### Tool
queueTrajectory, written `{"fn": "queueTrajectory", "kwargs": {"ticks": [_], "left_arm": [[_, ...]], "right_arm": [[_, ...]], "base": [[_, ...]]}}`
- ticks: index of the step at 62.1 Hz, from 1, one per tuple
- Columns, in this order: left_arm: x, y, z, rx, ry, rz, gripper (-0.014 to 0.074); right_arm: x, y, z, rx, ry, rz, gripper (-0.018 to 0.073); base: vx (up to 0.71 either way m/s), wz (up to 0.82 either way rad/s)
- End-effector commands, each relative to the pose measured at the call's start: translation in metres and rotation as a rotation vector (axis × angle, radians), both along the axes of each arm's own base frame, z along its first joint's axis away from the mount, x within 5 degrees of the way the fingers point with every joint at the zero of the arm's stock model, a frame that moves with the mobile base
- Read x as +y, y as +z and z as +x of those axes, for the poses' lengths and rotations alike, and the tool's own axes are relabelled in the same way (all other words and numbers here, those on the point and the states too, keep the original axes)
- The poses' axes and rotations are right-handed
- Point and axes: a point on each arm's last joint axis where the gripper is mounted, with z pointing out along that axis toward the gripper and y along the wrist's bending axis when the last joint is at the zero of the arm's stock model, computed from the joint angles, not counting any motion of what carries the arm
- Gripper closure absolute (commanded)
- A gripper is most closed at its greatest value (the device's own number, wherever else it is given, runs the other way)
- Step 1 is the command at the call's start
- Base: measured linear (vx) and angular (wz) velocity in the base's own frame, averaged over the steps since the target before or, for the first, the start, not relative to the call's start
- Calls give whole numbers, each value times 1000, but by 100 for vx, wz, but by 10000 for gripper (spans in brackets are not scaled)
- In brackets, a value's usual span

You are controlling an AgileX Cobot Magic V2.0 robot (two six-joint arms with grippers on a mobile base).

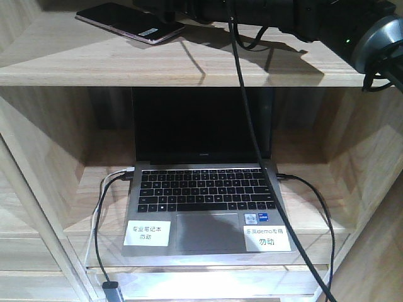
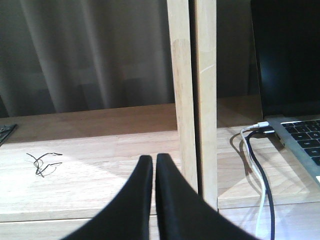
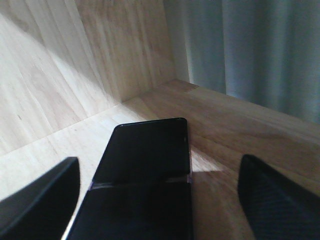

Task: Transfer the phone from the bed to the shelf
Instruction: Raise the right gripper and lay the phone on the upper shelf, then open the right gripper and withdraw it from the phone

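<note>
Your slim glossy black phone (image 1: 129, 22) lies flat on the upper board of the light natural-wood shelf (image 1: 189, 69), directly above the open grey laptop (image 1: 204, 189). Your right end effector (image 3: 159, 192) is spread wide, its fingers (image 3: 272, 197) on either side of the phone without touching. Your left end effector (image 2: 154, 165) is pressed together, holding nothing.
</note>
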Motion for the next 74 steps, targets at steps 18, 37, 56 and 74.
{"fn": "queueTrajectory", "kwargs": {"ticks": [18, 37, 56, 74], "left_arm": [[0, 15, -1, -108, -2, -11, 595], [0, 15, -1, -108, -2, -11, 595], [0, 15, -1, -108, -2, -11, 595], [0, 15, -1, -108, -2, -11, 595]], "right_arm": [[-16, 60, -31, -154, -34, 34, 29], [-31, 90, -59, -159, -79, -8, 370], [-47, 87, -95, -89, -93, -36, 566], [-86, 60, -150, -135, -300, -33, 566]], "base": [[0, 0], [0, 0], [0, 0], [0, 0]]}}
